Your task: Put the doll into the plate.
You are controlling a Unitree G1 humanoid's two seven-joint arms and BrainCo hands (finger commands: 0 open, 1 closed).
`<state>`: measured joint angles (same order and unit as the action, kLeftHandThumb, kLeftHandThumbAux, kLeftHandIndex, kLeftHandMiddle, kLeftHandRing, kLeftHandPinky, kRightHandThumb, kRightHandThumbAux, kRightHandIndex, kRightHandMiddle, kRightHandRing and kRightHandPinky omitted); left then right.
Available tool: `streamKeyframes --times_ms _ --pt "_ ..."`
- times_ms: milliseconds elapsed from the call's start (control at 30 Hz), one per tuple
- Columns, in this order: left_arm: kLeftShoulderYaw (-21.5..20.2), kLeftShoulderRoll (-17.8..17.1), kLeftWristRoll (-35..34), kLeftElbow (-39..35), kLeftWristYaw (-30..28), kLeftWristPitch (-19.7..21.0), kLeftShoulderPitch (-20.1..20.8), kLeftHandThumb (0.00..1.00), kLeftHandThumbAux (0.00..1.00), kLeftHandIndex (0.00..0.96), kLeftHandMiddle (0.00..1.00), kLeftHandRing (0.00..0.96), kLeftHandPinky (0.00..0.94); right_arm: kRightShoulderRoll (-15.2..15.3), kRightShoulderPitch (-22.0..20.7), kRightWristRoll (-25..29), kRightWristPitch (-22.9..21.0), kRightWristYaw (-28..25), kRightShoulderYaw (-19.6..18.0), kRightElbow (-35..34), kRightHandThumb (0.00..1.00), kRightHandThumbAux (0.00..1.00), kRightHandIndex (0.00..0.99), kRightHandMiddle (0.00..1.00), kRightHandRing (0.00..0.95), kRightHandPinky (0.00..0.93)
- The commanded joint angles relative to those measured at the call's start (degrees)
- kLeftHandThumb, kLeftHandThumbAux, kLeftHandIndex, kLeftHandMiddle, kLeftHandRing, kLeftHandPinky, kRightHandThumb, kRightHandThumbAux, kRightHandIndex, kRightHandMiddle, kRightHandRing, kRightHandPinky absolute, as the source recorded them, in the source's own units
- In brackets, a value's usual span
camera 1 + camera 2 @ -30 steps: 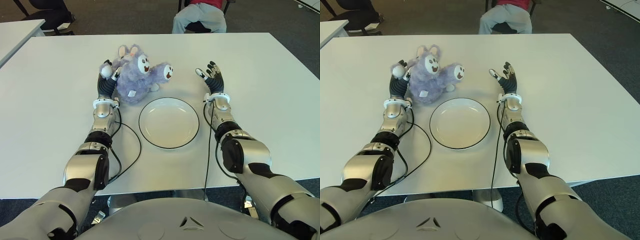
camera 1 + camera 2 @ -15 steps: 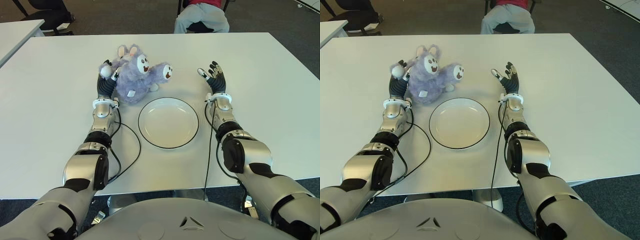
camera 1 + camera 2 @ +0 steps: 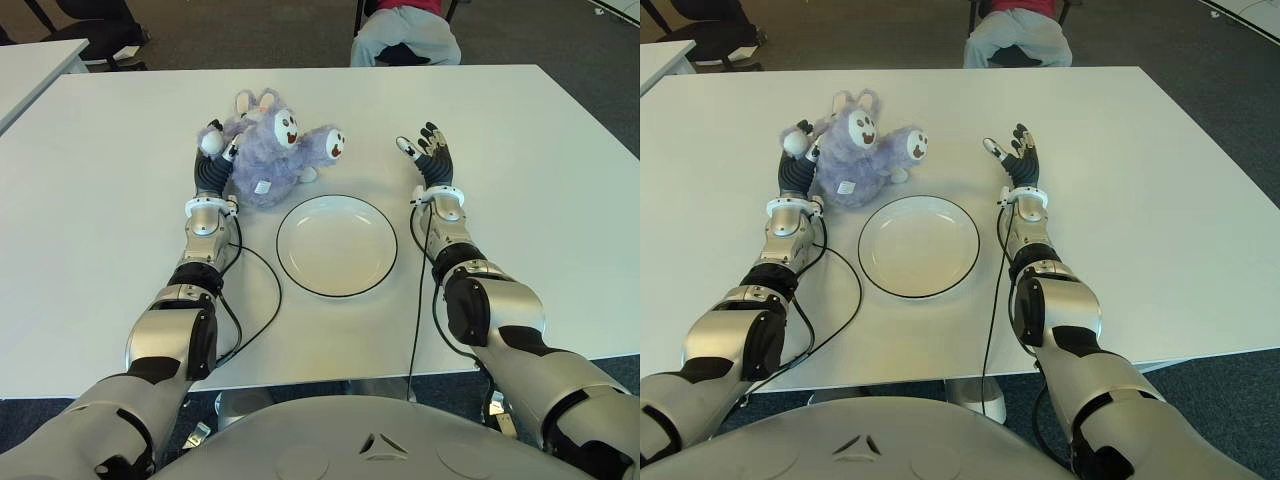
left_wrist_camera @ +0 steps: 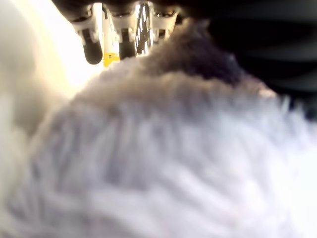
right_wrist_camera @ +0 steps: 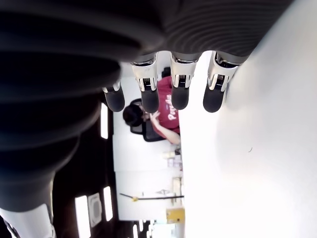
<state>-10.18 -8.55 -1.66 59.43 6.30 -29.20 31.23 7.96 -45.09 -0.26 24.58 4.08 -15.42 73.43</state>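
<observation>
Beyond plate (image 3: 337,245): doll (image 3: 270,155) against left hand (image 3: 213,150), grip unclear | right hand (image 3: 427,152) beside plate, fingers apart, empty

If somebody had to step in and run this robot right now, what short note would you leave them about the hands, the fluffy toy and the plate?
Left hand: pressed against the purple doll on its left side, fingers extended along the fur, not closed on it.
Right hand: open and empty, to the right of the plate, beyond its far edge.
Doll: on the white table, just beyond the plate's far-left rim, not lifted.
Plate: empty, between the two arms.
Done: the left hand has reached the doll.
Left: grasp the doll, lift it, set it in the plate, let go.
Note: a seated person is at the table's far side.
</observation>
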Motion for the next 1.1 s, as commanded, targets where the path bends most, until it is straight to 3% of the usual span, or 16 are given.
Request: streamKeyframes --times_ms 33,1100 --pt "0.53 0.15 0.81 3.85 -0.85 -0.27 -5.99 0.000 0.470 0.000 0.080 0.083 0.084 -0.88 5.44 0.53 -2.53 -0.09 -0.37 2.87 0.052 0.702 0.006 0.031 0.019 0.003" --pt "-0.09 0.20 0.15 5.57 -1.04 -0.47 -4.71 0.000 0.497 0.000 0.089 0.101 0.100 -0.94 5.34 0.26 -2.67 0.03 0.03 2.92 0.060 0.686 0.010 0.033 0.019 0.008"
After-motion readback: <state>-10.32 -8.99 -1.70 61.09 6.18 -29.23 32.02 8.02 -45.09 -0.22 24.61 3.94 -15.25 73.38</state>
